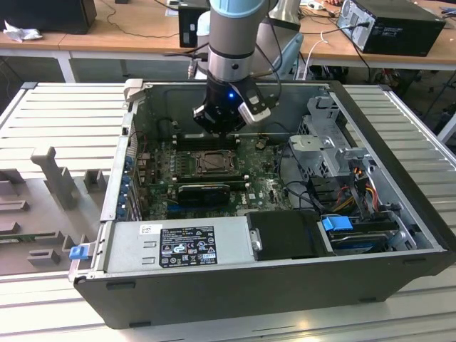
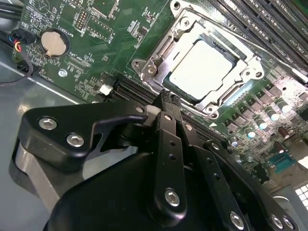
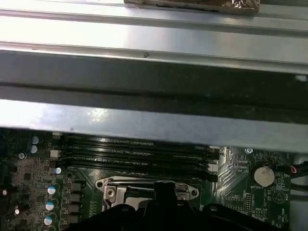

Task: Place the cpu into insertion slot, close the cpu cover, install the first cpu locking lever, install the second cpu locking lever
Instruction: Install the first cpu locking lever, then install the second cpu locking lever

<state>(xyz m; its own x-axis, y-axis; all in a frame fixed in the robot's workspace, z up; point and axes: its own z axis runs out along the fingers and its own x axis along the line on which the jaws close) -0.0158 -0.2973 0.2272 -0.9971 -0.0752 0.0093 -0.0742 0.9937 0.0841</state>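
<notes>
The surface (image 1: pixel 64 100) was ribbed grey metal, evenly lit. Behind it ran wooden desks (image 1: pixel 128 32) with trailing black cables (image 1: pixel 135 16), a crumpled paper (image 1: pixel 21 32) at the exterior view's left, and 1 black computer case (image 1: pixel 392 25) at its right.

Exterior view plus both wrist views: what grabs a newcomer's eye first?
In the exterior view, the arm's pincer hangs inside the open computer case, just above the insertion slot on the green motherboard. In the second wrist view, the pale cpu lies in the socket with the cpu cover closed around it.
</notes>
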